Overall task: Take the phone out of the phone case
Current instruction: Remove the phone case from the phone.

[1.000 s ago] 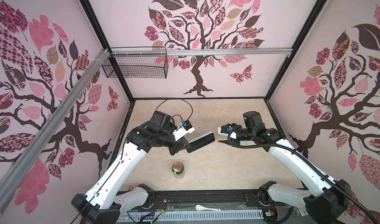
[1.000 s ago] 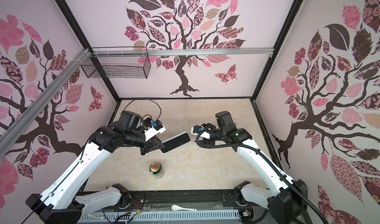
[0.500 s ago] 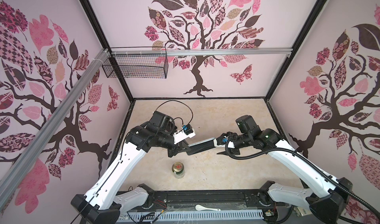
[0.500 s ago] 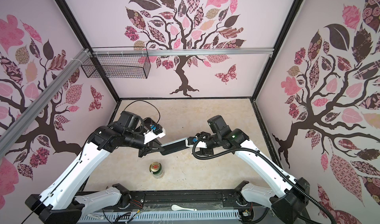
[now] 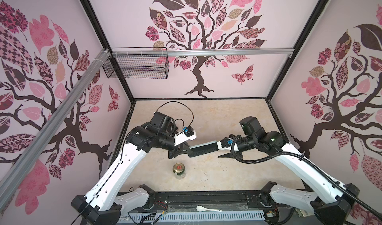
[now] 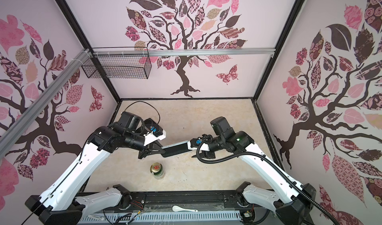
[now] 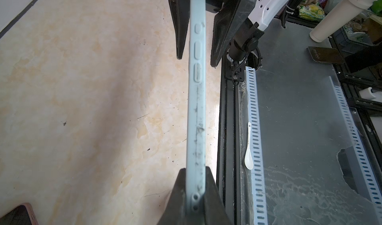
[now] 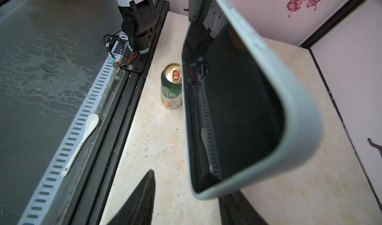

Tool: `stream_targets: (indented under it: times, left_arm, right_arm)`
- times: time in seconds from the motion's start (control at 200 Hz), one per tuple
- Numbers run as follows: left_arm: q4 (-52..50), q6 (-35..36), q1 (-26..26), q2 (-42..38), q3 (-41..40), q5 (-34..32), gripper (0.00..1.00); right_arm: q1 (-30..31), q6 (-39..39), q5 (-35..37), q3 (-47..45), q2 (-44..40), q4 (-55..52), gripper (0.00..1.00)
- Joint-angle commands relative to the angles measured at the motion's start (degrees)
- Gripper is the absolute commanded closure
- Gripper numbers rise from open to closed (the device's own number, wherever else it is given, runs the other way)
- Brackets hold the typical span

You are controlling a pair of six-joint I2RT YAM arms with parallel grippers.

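A wire basket (image 5: 136,69) hangs on the back wall at the far left. Below it, the left claw (image 5: 187,149) reaches toward the middle of the table (image 5: 227,118). It is pressed together on one end of the pale blue phone case (image 7: 196,110), its two dark fingers (image 7: 177,193) tight against the case's flat sides. The phone (image 8: 237,110) sits inside the case, dark screen showing and ringed all round by the rim. In both top views the cased phone hangs above the table as a dark bar (image 5: 204,147) spanning the gap between the two claws. Nearer the front edge, a green can (image 5: 179,170) stands upright on the table, just in front of the phone's left end. A white spoon (image 5: 207,209) lies on the front ledge. At the phone's other end, the right claw (image 7: 196,61) is spread, one finger on each side of the case. One finger is close against the case, with a clear gap at the other.
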Motion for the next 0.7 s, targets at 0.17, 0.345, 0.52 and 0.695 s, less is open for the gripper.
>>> stream_targets:
  times: [0.17, 0.345, 0.52, 0.695]
  left_arm:
    - [0.4, 1.0, 0.2, 0.6, 3.0, 2.2, 1.0]
    - [0.0, 1.2, 0.1, 1.0, 3.2, 2.0, 1.0]
    - [0.0, 1.2, 0.2, 1.1, 3.6, 1.9, 1.0]
    - [-0.2, 0.9, 0.1, 1.3, 4.2, 1.7, 1.0]
  right_arm:
    - [1.1, -0.3, -2.0, 3.6, 0.3, -2.0, 0.63]
    - [1.7, -0.4, -2.6, 4.1, 0.7, -2.3, 0.65]
    - [2.2, -0.4, -2.1, 4.3, 1.0, -3.1, 0.73]
    - [2.7, -0.6, -1.1, 4.3, 1.4, -3.5, 0.78]
